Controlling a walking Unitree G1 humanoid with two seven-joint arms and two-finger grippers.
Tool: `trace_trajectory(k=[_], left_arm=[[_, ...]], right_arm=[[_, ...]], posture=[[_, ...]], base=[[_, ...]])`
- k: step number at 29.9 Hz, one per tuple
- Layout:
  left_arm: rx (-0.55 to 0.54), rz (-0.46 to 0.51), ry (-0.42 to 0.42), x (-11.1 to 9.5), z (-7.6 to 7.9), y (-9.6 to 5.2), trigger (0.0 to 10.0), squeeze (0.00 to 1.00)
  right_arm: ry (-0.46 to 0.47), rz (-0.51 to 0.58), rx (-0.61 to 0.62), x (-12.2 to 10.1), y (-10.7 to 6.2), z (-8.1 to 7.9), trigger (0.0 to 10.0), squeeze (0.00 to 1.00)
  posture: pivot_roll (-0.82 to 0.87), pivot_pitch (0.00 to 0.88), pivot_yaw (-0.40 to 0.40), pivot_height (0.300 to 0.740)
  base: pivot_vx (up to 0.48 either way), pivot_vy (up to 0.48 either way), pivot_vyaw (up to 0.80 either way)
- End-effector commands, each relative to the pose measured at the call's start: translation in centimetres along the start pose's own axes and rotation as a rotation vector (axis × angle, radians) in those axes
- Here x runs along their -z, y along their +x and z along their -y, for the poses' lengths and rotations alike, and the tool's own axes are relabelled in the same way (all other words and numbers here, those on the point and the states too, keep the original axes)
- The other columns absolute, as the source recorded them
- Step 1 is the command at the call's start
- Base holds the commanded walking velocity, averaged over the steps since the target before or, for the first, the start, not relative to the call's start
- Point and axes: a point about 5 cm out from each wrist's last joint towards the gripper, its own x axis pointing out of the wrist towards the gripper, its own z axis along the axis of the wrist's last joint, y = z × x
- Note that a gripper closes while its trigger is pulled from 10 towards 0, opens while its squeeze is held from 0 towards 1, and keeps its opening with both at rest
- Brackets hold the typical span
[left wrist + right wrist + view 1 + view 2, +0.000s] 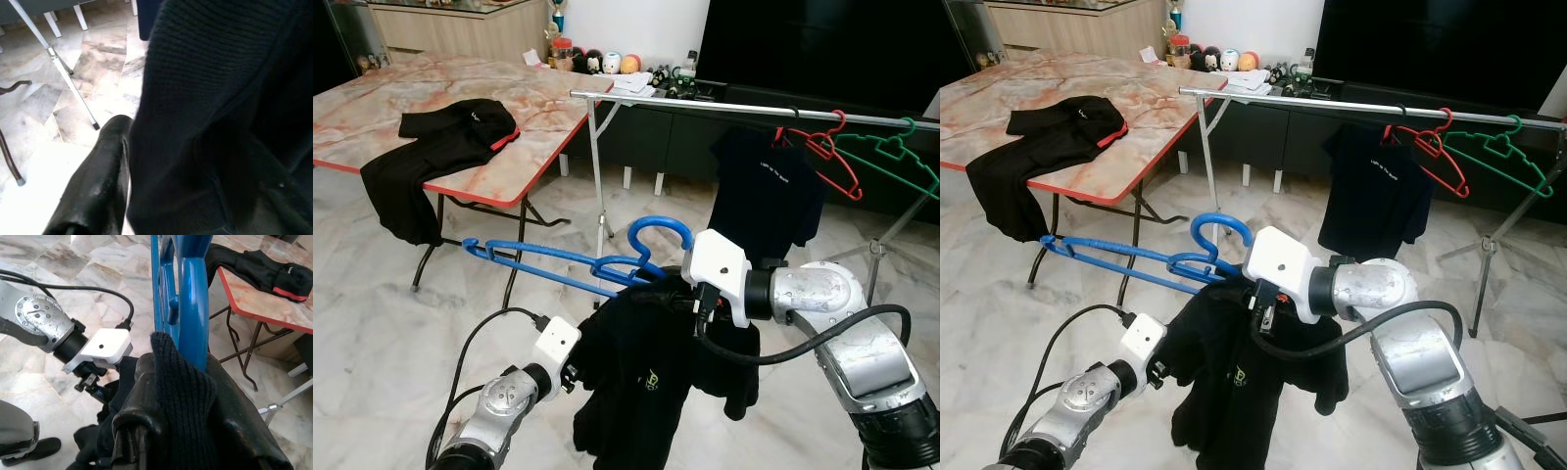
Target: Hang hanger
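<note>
Setting: a home living room, doubling as a laundry spot. Polished marble floor (372,333) is running throughout. A folding table (460,108) with a marble-pattern top and red edging is standing at the left, a black garment (440,147) hanging over its near edge. A large dark television (822,44) is sitting on a low dark cabinet (646,137) along the back wall, small toy figurines (607,62) lining the cabinet's left end. Pale wooden cupboards (460,29) are showing behind the table's far corner. A metal clothes rail (724,108) is carrying a dark T-shirt (769,196) plus red (827,152) and green hangers (896,157).
</note>
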Motion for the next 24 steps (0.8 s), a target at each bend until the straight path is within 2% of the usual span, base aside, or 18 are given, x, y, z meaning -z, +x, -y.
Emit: trace_trajectory(k=[1,22,24], left_arm=[[0.000,0.007,-0.015,0.12,-0.07,-0.06,0.0,0.00],[0.001,0.013,-0.037,0.20,-0.08,-0.19,0.0,0.00],[-0.013,0.017,-0.052,0.23,-0.17,-0.26,0.0,0.00]], right_arm=[[-0.044,0.040,0.010,-1.43,-0.12,0.26,0.0,0.00],[-0.026,0.028,0.054,-1.13,0.25,0.84,0.0,0.00],[-0.028,0.004,0.061,-0.59,0.18,0.89,0.0,0.00]], posture=[[0.04,0.066,-0.040,0.740],[0.05,0.069,-0.039,0.740],[0.05,0.069,-0.039,0.740]], base=[[0.000,0.000,0.00],[0.000,0.000,0.00],[0.000,0.000,0.00]])
